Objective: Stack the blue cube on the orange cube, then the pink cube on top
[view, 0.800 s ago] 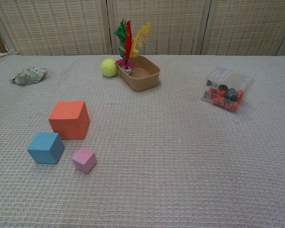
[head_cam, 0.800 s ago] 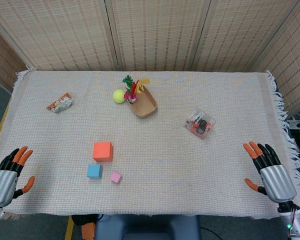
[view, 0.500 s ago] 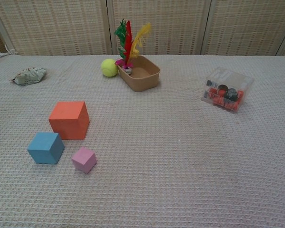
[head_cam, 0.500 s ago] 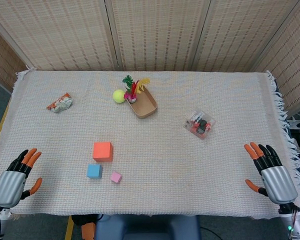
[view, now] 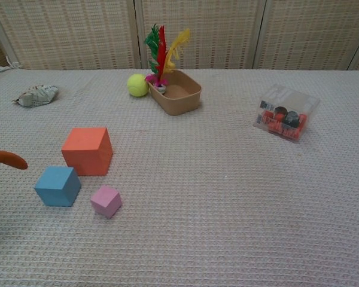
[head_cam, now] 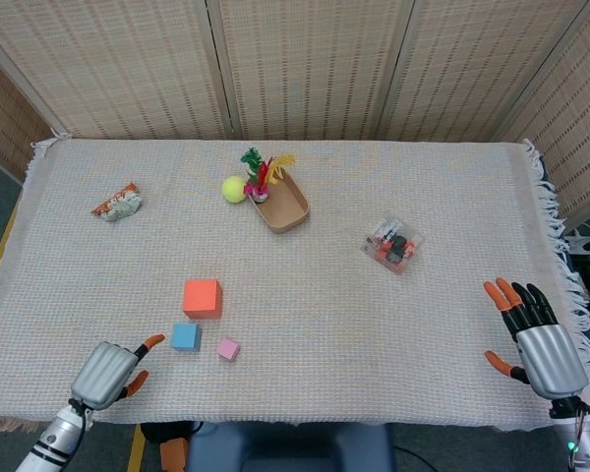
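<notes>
An orange cube sits on the cloth left of centre. In front of it lie a smaller blue cube and, to its right, a small pink cube. All three stand apart. My left hand hovers at the front edge just left of the blue cube, fingers partly closed, holding nothing; one orange fingertip shows in the chest view. At the front right, far from the cubes, my right hand is open and empty.
A brown tray with a feather shuttlecock and a yellow ball stands at the back centre. A clear box of small parts lies right of centre. A crumpled wrapper lies at the back left.
My left hand has swept right along the front edge, from the far left corner to just beside the blue cube. The right hand and the cubes stay still.
</notes>
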Motion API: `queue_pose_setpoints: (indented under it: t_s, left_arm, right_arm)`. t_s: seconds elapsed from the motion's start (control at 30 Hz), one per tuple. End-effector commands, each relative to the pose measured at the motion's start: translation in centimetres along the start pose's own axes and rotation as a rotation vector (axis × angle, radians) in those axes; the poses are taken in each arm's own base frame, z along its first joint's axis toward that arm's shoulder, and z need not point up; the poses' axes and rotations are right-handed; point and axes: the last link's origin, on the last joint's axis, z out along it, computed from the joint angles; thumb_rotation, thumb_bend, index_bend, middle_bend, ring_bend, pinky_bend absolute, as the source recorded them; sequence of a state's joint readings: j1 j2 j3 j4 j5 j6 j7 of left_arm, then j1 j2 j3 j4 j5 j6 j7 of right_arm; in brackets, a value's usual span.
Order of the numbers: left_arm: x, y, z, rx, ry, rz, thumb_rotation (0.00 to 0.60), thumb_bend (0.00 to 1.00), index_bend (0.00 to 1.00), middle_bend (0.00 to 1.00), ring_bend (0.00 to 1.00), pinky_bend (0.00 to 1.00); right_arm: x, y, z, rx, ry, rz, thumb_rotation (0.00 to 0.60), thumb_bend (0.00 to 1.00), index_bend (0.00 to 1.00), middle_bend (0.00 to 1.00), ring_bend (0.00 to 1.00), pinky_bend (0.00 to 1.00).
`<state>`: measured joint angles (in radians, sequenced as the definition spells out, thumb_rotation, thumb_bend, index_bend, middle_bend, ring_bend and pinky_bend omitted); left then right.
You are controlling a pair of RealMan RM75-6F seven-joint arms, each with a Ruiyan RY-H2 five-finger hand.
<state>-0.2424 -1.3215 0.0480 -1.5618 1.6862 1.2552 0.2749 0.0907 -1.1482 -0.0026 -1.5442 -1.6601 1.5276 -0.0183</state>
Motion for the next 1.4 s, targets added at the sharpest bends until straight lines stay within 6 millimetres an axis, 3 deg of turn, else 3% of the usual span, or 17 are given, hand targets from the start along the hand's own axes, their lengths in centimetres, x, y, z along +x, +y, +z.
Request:
queue_pose_setpoints:
  t_s: [0.03, 0.27, 0.87, 1.0, 1.17, 1.4]
  left_arm:
    - [-0.4, 0.8, 1.8, -0.012, -0.011, -0.014, 0.6, 0.37, 0.21, 0.98, 0.99, 1.0]
    - [-0.5, 1.3, 4.0, -0.015, 0.022, 0.003, 0.6, 0.37, 0.22, 1.0, 1.0, 1.0]
    - [-1.3, 2.3, 6.6, -0.01, 0.004, 0.018, 0.6, 0.36, 0.2, 1.0, 1.0, 1.0]
    - [-1.6, 2.3, 6.9, -0.003, -0.006, 0.031, 0.6, 0.36, 0.26, 1.0, 1.0, 1.0]
    - [-1.6, 2.4, 7.1, -0.006, 0.008, 0.024, 0.6, 0.36, 0.45, 1.0, 1.0, 1.0]
    - [-1.3, 2.1, 6.9, 0.008, 0.039, 0.018, 0.6, 0.36, 0.57, 1.0, 1.0, 1.0]
  right_arm:
    - [-0.1, 0.0, 0.0, -0.004, -0.006, -0.002, 0.6, 0.08, 0.0, 0.0, 0.0, 0.0]
    - [-0.4, 0.1, 0.1, -0.017, -0.034, -0.011, 0.6, 0.08, 0.0, 0.0, 0.0, 0.0]
    - [-0.4, 0.3, 0.2, -0.041, -0.061, -0.017, 0.6, 0.08, 0.0, 0.0, 0.0, 0.0]
    - [-0.3, 0.3, 0.2, -0.044, -0.058, -0.016, 0.6, 0.08, 0.0, 0.0, 0.0, 0.0]
    - [-0.4, 0.4, 0.2, -0.047, -0.062, -0.018, 0.6, 0.08, 0.0, 0.0, 0.0, 0.0]
    - [-0.4, 0.3, 0.1, -0.048, -0.066, -0.019, 0.6, 0.08, 0.0, 0.0, 0.0, 0.0]
